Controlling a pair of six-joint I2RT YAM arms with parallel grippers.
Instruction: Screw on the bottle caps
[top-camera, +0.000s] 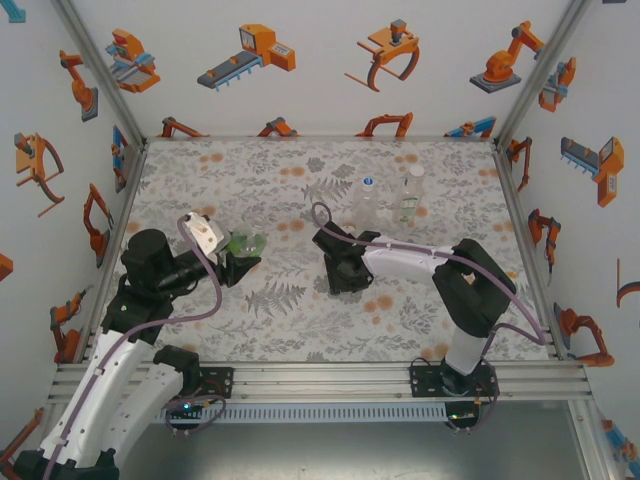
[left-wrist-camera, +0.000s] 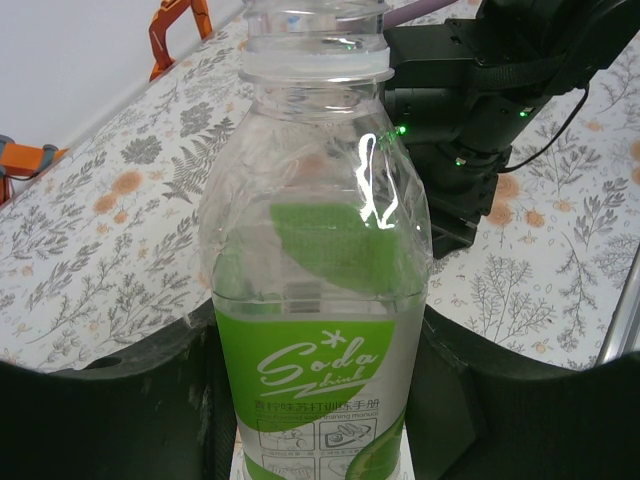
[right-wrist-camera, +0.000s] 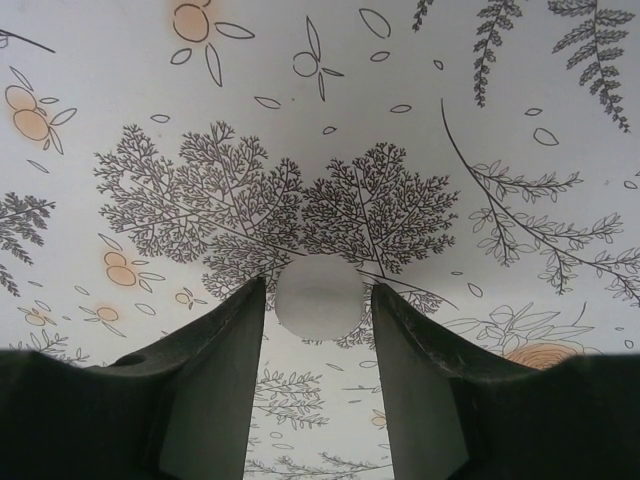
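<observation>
White cap sits between the open tips of the right claw, low over the tabletop; the left claw clamps the green-label bottle, its neck bare. A shallow pinch may let the cap slip, or cross-thread if it meets the neck tilted.

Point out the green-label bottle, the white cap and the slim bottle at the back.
green-label bottle (left-wrist-camera: 318, 250), left wrist view, clear body above the label.
white cap (right-wrist-camera: 320, 297), right wrist view, centre of its round face.
slim bottle (top-camera: 411, 200), top view, middle of its body.
</observation>
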